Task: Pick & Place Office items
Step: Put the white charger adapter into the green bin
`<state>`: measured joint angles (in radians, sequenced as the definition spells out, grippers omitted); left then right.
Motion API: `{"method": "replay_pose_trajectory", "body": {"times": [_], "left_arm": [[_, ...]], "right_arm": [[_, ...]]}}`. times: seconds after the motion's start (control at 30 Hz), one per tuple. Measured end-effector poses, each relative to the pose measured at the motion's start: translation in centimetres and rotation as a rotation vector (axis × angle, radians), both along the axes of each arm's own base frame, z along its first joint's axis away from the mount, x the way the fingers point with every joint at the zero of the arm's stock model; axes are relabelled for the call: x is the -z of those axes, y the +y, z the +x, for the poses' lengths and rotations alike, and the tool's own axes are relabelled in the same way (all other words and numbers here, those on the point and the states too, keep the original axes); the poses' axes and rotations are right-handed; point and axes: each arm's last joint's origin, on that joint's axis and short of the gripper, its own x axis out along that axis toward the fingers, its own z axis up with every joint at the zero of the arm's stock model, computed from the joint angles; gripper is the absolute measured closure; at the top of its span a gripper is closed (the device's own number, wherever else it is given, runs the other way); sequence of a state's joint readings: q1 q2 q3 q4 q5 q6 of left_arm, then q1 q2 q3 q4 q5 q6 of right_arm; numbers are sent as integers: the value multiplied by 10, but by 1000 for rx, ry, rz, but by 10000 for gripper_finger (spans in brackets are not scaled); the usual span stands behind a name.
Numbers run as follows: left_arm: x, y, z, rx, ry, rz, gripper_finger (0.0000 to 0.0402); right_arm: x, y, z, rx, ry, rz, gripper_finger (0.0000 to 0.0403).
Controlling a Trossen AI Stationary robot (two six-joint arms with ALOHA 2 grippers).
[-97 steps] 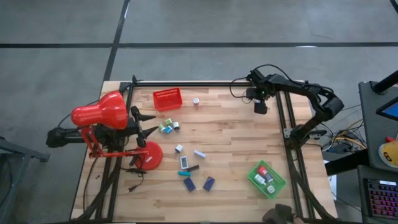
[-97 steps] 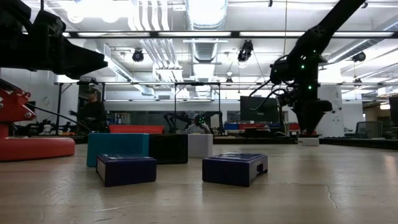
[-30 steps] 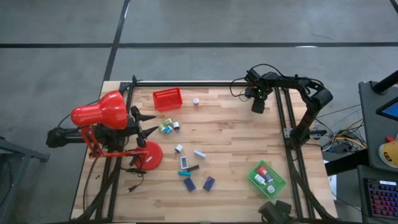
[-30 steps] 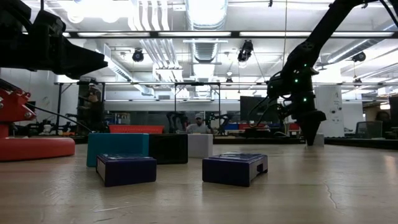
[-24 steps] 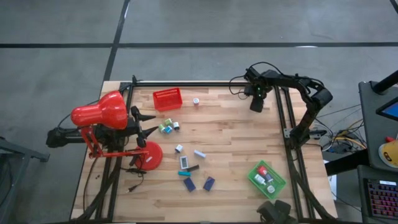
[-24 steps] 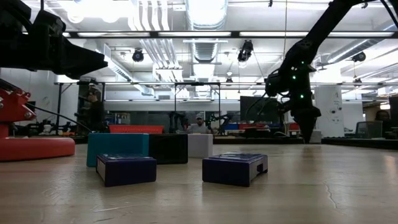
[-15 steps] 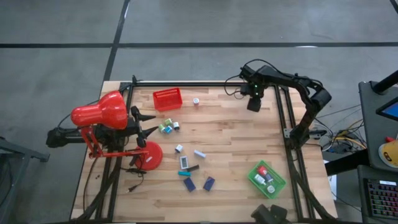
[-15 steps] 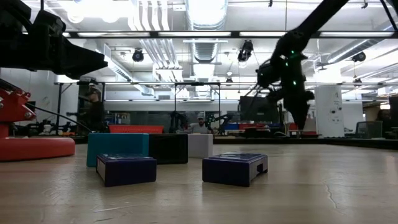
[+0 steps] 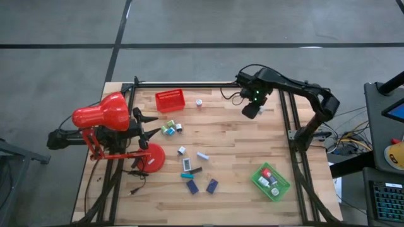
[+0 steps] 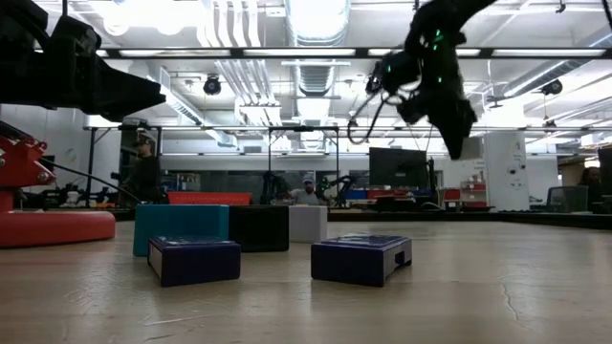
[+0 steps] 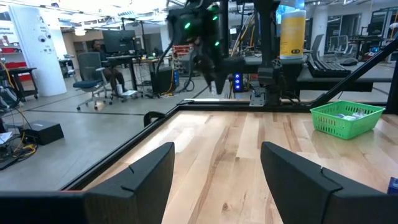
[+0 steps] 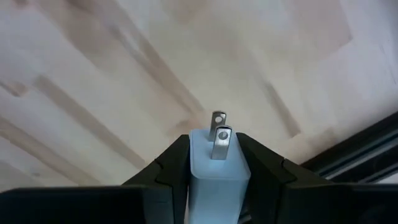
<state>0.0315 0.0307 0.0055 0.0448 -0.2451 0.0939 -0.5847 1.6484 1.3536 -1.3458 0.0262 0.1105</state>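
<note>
My right gripper (image 9: 250, 111) hangs high over the table's far right part, pointing down, shut on a small white plug adapter (image 12: 214, 177) with two metal prongs. In the low view it (image 10: 457, 143) is well above the tabletop. Other office items lie mid-table: green and teal pieces (image 9: 170, 129), white pieces (image 9: 202, 155), two navy blocks (image 9: 193, 186) (image 9: 212, 185). My left gripper (image 9: 154, 125) waits open at the table's left, level, with nothing between its fingers (image 11: 146, 177). My right gripper pinches the adapter's white body (image 12: 214, 180) between its two fingers (image 12: 171, 165), one on each side. The fingers point down from above. The prongs (image 12: 219, 134) stick out past the fingertips toward the table. The adapter is lifted clear of the wood.
A red tray (image 9: 170, 100) stands at the far edge, with a small white piece (image 9: 199, 102) beside it. A green tray (image 9: 271, 181) with several pieces sits near right. A big red desk lamp (image 9: 104, 116) and its round base (image 9: 151, 157) fill the left side.
My right gripper has risen well above the table and gone toward the table's left, rolling about its own pointing line. It has closed.
</note>
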Motion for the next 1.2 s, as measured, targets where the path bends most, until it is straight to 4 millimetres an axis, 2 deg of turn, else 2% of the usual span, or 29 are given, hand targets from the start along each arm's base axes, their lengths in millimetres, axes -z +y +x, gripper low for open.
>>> {"method": "replay_pose_trajectory", "body": {"times": [0.17,0.33,0.57,0.8,0.97,1.2], "left_arm": [[0,0,0,0,0,0,156],[0,0,0,0,0,0,156],[0,0,0,0,0,0,156],[0,0,0,0,0,0,156],[0,0,0,0,0,0,156],[0,0,0,0,0,0,156]], "right_arm": [[-23,41,4,54,-54,-80,294],[-38,90,5,91,-78,-150,294],[-40,166,2,146,-8,-162,294],[-40,227,-14,253,16,-176,294],[-37,263,-29,355,36,-142,294],[-26,301,-49,530,81,-126,294]]}}
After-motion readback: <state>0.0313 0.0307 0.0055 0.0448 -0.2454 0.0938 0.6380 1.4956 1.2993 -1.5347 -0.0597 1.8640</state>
